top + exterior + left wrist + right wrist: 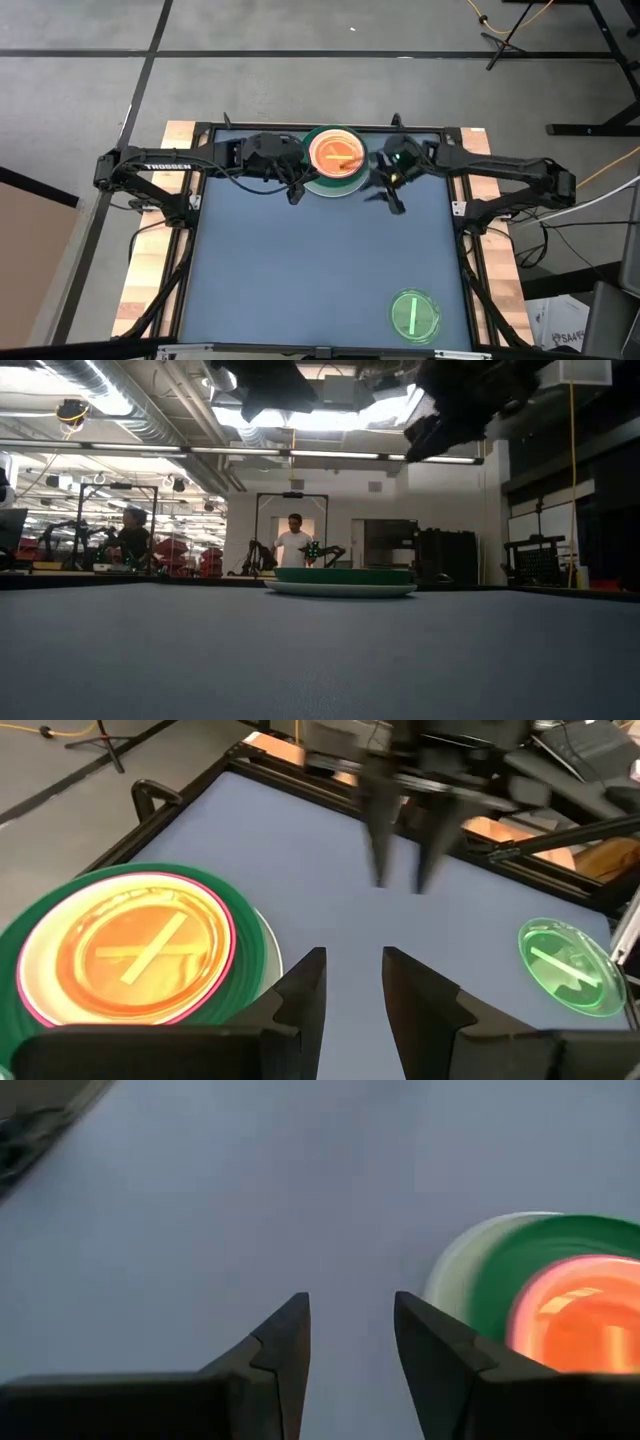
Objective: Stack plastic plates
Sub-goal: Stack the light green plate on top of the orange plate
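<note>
A stack of plates [335,160] sits at the middle of the table's far edge: a pale plate at the bottom, a dark green one on it, then a pink-rimmed one, with a translucent orange striped plate on top [130,955] [560,1310] [345,582]. A small translucent green striped plate [413,315] [570,965] lies flat near the table's near right corner. My left gripper [295,190] [350,970] hovers open just left of the stack. My right gripper [390,195] [350,1315] hovers open just right of it, above bare table.
The table is a dark blue-grey mat [300,270] inside a black frame with a raised rim [200,130]. Between the stack and the green plate the mat is bare. People stand in the room beyond the far edge [293,540].
</note>
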Controlling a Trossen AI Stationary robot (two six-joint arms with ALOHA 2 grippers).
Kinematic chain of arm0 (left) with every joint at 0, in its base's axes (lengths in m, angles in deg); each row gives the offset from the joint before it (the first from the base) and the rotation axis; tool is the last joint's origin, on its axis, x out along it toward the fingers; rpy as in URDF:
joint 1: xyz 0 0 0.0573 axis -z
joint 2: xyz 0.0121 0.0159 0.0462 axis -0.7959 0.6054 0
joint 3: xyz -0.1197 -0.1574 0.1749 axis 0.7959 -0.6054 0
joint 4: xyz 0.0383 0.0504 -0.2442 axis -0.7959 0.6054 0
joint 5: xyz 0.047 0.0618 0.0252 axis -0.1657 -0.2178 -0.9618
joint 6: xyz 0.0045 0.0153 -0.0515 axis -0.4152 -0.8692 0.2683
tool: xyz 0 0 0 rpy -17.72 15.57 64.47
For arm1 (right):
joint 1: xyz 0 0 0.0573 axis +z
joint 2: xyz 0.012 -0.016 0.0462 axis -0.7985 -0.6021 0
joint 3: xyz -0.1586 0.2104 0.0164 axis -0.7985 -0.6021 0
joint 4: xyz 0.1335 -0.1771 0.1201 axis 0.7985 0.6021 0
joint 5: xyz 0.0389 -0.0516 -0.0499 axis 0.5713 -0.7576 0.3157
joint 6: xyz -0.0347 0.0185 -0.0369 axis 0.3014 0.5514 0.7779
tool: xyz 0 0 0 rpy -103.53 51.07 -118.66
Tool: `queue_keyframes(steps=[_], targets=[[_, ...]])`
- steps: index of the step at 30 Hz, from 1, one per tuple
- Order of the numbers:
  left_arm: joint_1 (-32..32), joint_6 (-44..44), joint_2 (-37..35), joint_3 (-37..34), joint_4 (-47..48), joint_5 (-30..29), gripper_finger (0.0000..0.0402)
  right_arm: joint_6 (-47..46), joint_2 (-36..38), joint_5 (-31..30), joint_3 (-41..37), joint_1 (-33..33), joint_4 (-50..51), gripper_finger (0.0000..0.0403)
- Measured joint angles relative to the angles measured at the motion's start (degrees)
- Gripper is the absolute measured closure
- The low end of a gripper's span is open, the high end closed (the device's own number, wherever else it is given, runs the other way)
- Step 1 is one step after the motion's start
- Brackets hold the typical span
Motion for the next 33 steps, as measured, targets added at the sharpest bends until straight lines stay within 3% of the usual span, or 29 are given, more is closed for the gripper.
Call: queue_keyframes(steps=[6,13,27,33], targets=[[2.0,-0.4,0.0,0.0,0.0,-3.5,0.0308,-1.2,3.0,-0.4,0.0,9.1,7.3,0.0265],[4.4,-0.4,0.0,0.0,0.0,-6.3,0.0308,-8.2,3.4,-7.5,0.0,21.9,13.1,0.0265],[8.0,-0.5,0.0,0.0,0.0,-9.2,0.0308,-27.2,3.4,-20.2,-0.2,44.8,14.2,0.0265],[9.6,-0.5,0.0,0.0,0.0,-9.2,0.0308,-36.2,3.4,-23.0,-4.8,51.9,12.5,0.0265]])
